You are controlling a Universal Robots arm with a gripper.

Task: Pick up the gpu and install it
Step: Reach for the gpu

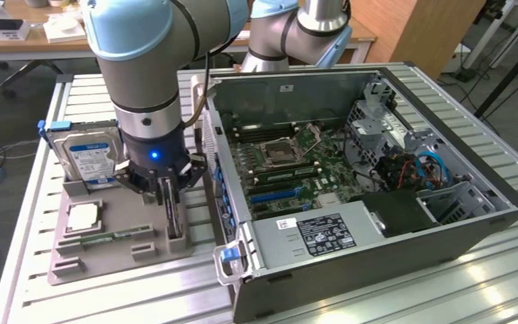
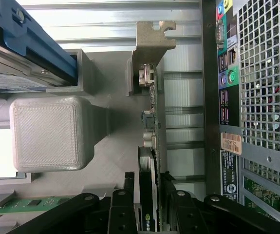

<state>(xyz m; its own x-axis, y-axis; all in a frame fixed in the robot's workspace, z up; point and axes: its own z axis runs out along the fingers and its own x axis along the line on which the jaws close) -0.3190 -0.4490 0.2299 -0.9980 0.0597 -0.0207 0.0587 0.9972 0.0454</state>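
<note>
The gpu [image 1: 175, 214] [image 2: 153, 100] is stood on edge in a slot along the grey holder's [image 1: 106, 260] edge nearest the computer case [image 1: 376, 169] (both faces thus exposed for gripping). The hand [image 1: 170, 194] [image 2: 147, 184] is part open around the gpu, one finger per face.

Ribbed metal table [image 1: 475, 283] carries a grey parts tray [image 1: 70, 266] and open computer case [image 1: 331, 287]

The computer case [image 1: 394, 263] stands close beside the gpu [image 2: 148, 187]; room lies open over the tray [image 1: 106, 260].
</note>
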